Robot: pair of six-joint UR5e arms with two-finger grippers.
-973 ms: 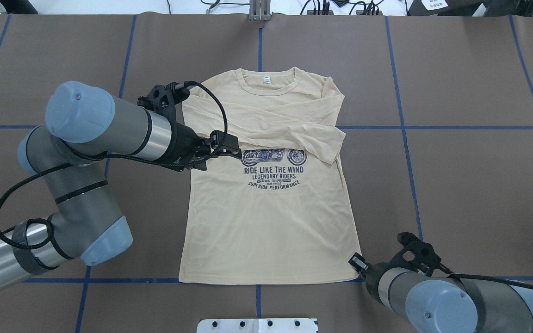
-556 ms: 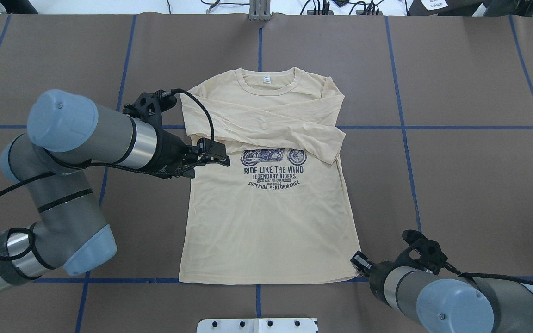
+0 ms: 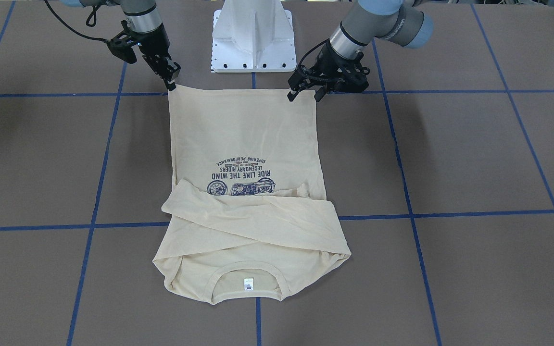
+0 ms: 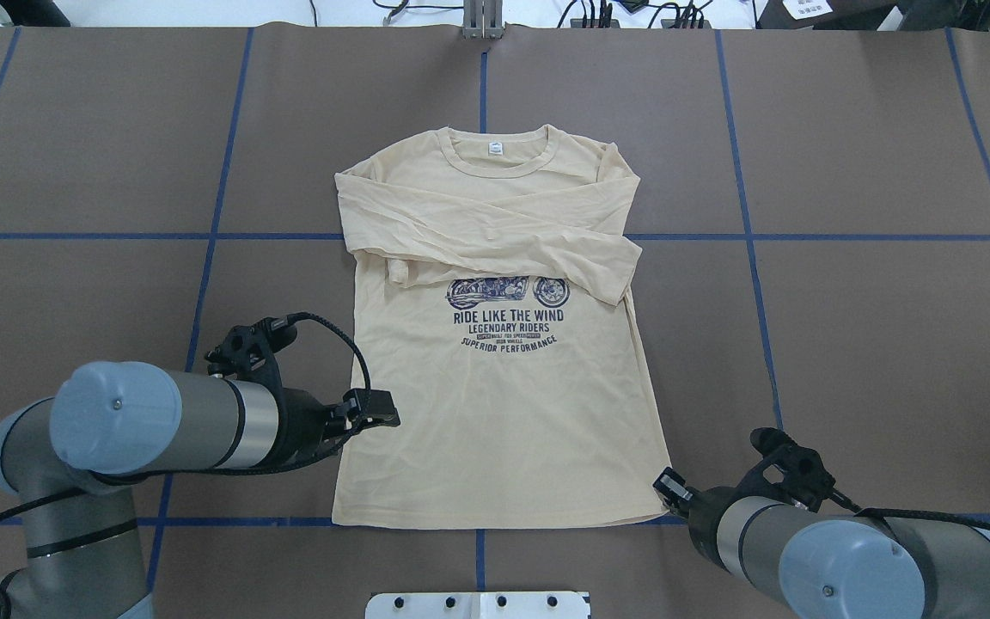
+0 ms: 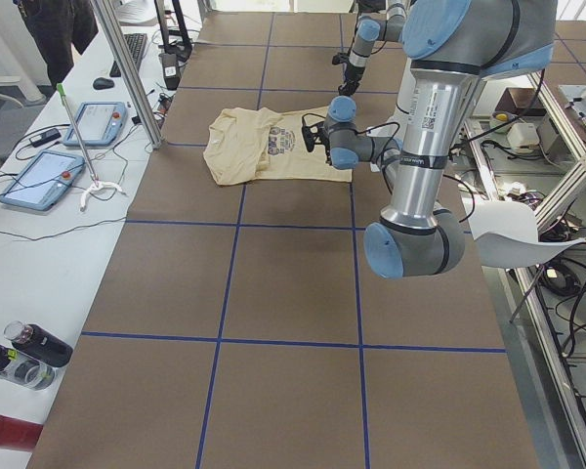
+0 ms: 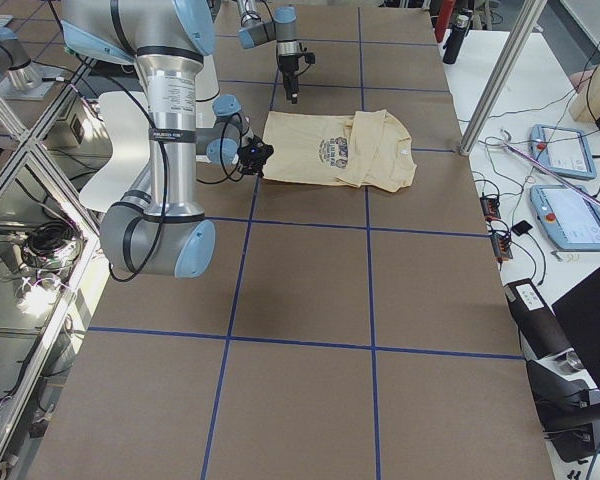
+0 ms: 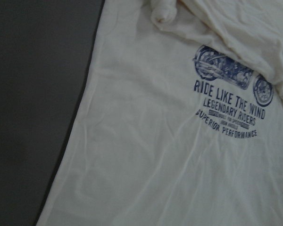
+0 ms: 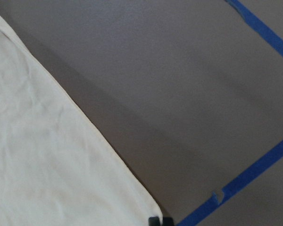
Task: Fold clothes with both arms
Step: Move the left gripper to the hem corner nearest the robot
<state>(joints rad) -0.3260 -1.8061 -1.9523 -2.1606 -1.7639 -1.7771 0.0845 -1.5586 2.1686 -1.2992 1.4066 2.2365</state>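
One shirt (image 3: 243, 134); left pincer (image 3: 303, 96), right pincer (image 3: 171, 82) by hem corners.

Robotics lab. A left arm (image 4: 160, 421) and a right arm (image 4: 748, 533), grey and jointed, rise from a white pedestal base (image 3: 253, 33) set behind and between the fingers of the left gripper (image 3: 303, 95) and right gripper (image 3: 171, 82). Under the fingers spreads a wide table in brown sheeting (image 4: 847, 129), gridded with blue tape lines (image 4: 744, 236). Well beyond the fingertips, a white side bench carries control tablets with red buttons (image 5: 41, 182), cables and drink bottles (image 5: 39, 342), beside aluminium frame posts (image 5: 125, 68).
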